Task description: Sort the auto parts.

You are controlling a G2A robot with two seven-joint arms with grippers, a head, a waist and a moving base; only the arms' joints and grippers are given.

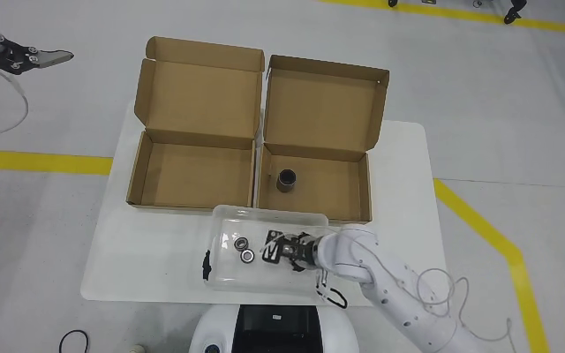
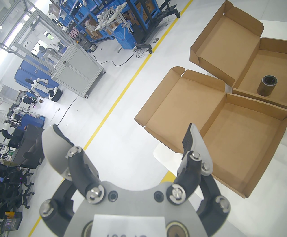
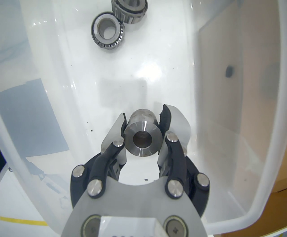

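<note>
My right gripper (image 3: 144, 117) is down inside the clear plastic bin (image 1: 225, 214), shut on a steel cylindrical sleeve (image 3: 143, 137) that lies on the bin floor. In the top view this gripper (image 1: 281, 248) sits mid-bin. Two tapered roller bearings (image 3: 108, 32) (image 3: 130, 8) lie farther along the bin, seen from above as two rings (image 1: 240, 239) (image 1: 248, 256). A dark sleeve (image 1: 284, 181) stands upright in the right cardboard box (image 1: 353, 190). My left gripper (image 2: 122, 132) hangs open and empty over the floor, off the table's far left corner (image 1: 35, 60).
The left cardboard box (image 1: 190, 176) holds nothing, and both boxes have their lids folded back. A small black piece (image 1: 206, 265) lies on the white table (image 1: 132, 256) beside the bin's left end. Yellow floor lines run around the table.
</note>
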